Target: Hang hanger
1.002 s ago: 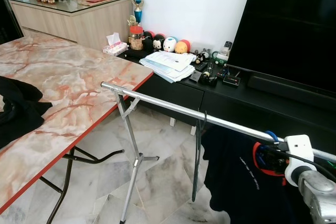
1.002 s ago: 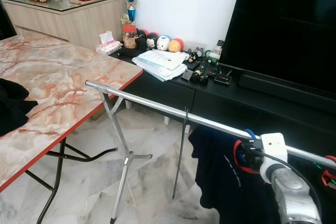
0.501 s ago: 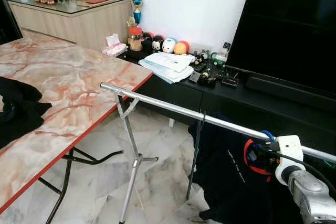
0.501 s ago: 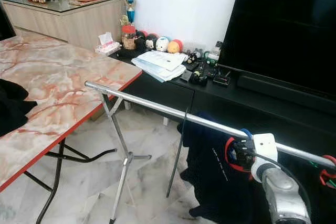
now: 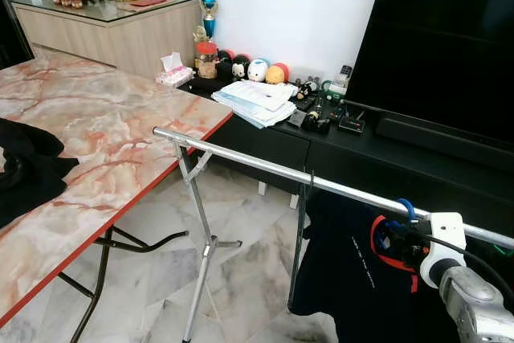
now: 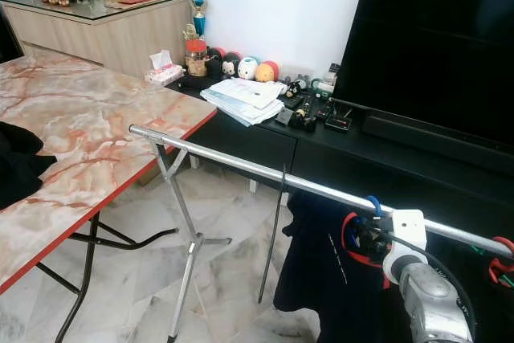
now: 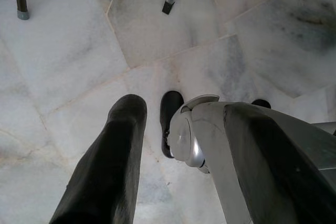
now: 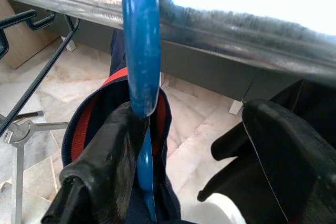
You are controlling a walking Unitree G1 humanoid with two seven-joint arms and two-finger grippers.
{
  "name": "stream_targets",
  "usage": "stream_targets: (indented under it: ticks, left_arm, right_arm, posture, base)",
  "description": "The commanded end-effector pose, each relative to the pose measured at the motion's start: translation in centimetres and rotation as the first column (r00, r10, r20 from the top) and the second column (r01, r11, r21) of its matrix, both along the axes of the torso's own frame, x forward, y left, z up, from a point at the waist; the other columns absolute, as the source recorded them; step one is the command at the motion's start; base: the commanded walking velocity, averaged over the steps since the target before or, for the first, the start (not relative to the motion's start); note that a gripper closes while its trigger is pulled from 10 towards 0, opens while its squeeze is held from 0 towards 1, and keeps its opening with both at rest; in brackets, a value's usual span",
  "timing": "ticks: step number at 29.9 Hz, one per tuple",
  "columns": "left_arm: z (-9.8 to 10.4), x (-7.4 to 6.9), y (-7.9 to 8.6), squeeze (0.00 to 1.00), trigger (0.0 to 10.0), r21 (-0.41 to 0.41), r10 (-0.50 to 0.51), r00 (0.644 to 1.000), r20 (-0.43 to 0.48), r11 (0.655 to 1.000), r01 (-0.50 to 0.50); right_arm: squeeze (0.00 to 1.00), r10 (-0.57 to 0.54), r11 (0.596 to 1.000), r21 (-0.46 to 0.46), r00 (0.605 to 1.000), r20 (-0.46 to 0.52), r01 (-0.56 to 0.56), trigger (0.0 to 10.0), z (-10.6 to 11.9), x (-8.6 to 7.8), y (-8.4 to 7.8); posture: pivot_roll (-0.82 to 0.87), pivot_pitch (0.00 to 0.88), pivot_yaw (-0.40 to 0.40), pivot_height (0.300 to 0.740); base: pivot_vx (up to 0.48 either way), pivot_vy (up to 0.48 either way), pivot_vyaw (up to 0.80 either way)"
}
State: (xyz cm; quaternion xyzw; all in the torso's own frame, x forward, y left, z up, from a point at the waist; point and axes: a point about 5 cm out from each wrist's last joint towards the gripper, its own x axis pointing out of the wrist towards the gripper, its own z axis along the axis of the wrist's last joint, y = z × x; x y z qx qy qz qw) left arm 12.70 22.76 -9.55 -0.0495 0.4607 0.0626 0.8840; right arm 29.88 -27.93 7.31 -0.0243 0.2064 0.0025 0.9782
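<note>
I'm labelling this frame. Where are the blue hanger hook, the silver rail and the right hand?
blue hanger hook (image 8: 139, 40), right wrist view, on its shank.
silver rail (image 5: 241, 157), left eye view, on the bare tube.
right hand (image 8: 210, 153), right wrist view, between its fingertips.

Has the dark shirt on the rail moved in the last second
Yes. The dark shirt swung: against the silver rail, its lower edge kicked out toward the rack's stand leg. The right gripper is beside its blue hanger hook.

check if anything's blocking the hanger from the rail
Nothing visible does. The blue hanger hook already curves over the silver rail, with the dark shirt hanging below it. The right gripper is open around the hook, one finger against it. The left gripper hangs idle over the floor.
</note>
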Motion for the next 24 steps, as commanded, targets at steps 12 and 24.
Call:
stream_targets:
  ticks: [12,24]
  left_arm:
    - [-0.1,-0.4,0.2,0.00,10.0,-0.010,0.043,0.999,-0.007,0.999,-0.044]
    - [-0.1,-0.3,0.1,0.00,10.0,-0.014,0.038,0.999,-0.005,0.999,-0.038]
  right_arm:
    - [0.00,0.020,1.000,0.008,0.998,-0.060,-0.019,10.0,-0.6,-1.8,-0.7]
    - [0.00,0.019,1.000,-0.023,0.998,-0.065,-0.021,10.0,-0.5,-1.7,-0.9]
  posture:
    - [0.09,0.000,-0.035,0.740]
    - [0.08,0.000,-0.029,0.740]
  base:
    - [0.000,0.000,0.00]
    - [0.000,0.000,0.00]
